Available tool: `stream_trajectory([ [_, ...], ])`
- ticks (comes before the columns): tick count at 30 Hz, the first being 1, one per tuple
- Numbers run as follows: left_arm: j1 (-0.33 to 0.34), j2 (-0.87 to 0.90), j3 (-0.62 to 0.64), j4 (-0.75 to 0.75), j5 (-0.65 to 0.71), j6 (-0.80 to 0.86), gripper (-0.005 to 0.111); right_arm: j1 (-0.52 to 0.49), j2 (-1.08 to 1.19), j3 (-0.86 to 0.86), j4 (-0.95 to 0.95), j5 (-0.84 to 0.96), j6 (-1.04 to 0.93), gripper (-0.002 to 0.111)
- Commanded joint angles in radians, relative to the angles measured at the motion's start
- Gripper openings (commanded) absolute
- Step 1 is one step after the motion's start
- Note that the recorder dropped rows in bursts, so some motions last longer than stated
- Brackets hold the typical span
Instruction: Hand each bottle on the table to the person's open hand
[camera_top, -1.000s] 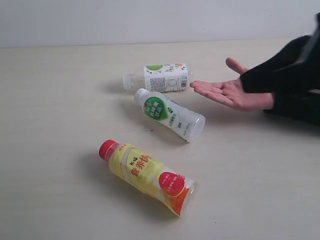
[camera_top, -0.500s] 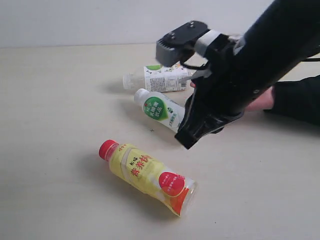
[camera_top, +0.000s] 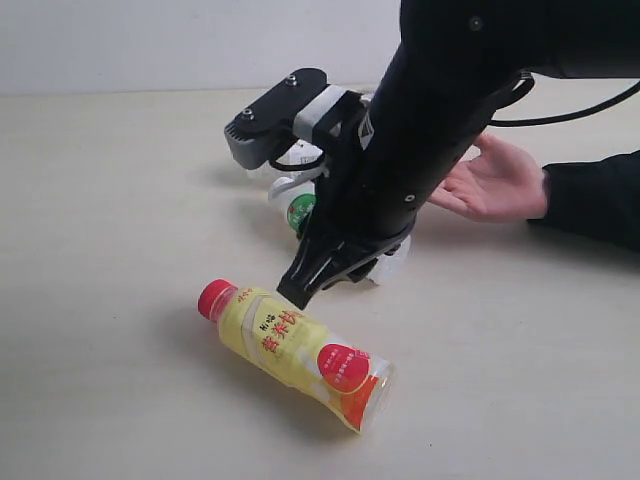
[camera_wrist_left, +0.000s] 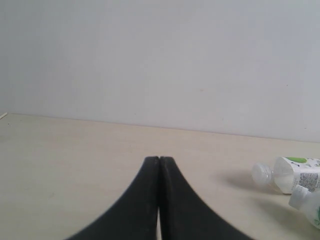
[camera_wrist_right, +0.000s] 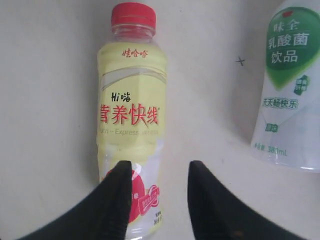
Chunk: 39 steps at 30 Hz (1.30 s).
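Exterior view gives us the yellow bottle (camera_top: 295, 353) lying on its side on the counter (camera_top: 100, 250), nearest the camera. Its long axis runs on a slant: the red cap (camera_top: 215, 298) points to the far left and the base to the near right.

Close over its far side hangs the right pincer (camera_top: 305, 287), on a black arm that reaches in from the upper right. From here we cannot tell whether the tips touch the bottle.

Behind that arm lies the white bottle (camera_top: 300, 210) with the green round logo, mostly hidden. It is also on its side and slanted much like the yellow one, cap end to the far left and base to the near right.

Right of the arm, a hand (camera_top: 495, 185) rests open and palm up, its fingers pointing left toward the bottles.

Right wrist view shows us the right pincer's two fingers standing apart with nothing between them. One finger overlaps the yellow bottle's base end and the other is over bare counter. The bottle's length runs away from the fingers, cap farthest off. Bare counter separates it from the white bottle.

Left wrist view shows us the left pincer (camera_wrist_left: 159, 161) with its fingers pressed together, holding nothing. Beyond it a clear bottle (camera_wrist_left: 292, 174) with a white-green label lies on its side, just beside the white bottle's cap end.
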Motion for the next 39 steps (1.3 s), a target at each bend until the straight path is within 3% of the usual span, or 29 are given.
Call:
stream_trajectory([
  [1, -0.003, -0.006, 0.001, 0.001, -0.007, 0.001, 0.000, 0.016, 0.032, -0.009, 0.004, -0.020, 0.006, 0.053],
  [3, -0.003, -0.006, 0.001, 0.001, -0.007, 0.001, 0.000, 0.016, 0.063, -0.009, 0.009, -0.020, 0.006, 0.060],
  [13, -0.003, -0.006, 0.001, 0.001, -0.007, 0.001, 0.000, 0.016, 0.206, -0.009, 0.005, -0.025, -0.004, 0.074],
  [21, -0.003, -0.006, 0.001, 0.001, -0.007, 0.001, 0.000, 0.016, 0.210, -0.009, -0.005, -0.054, -0.050, 0.075],
  [31, -0.003, -0.006, 0.001, 0.001, -0.007, 0.001, 0.000, 0.016, 0.219, -0.009, 0.043, -0.087, -0.134, 0.085],
  [39, -0.003, -0.006, 0.001, 0.001, -0.007, 0.001, 0.000, 0.016, 0.275, -0.009, 0.054, -0.118, -0.190, 0.087],
])
